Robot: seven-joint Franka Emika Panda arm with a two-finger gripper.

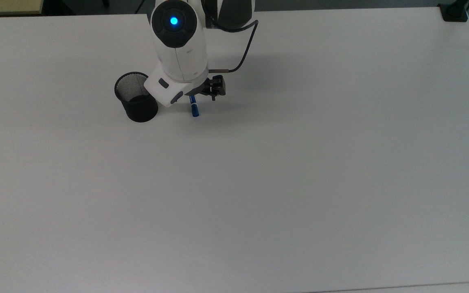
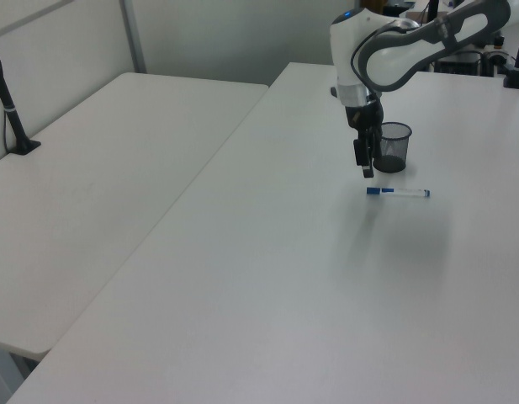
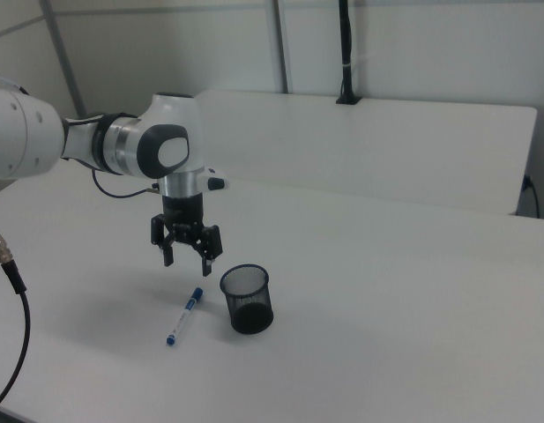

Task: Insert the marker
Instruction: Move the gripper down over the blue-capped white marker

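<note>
Under the spread end effector (image 3: 188, 256), the marker (image 3: 183, 315).

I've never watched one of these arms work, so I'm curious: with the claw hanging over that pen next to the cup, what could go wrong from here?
1. The marker is slim and lies flat on the table. The open gripper hangs above it, so a slightly off descent could nudge or roll it instead of catching it.
2. The mesh cup stands close beside the marker, apart from it. The arm might clip and tip the cup while coming down or carrying the marker across.
</note>
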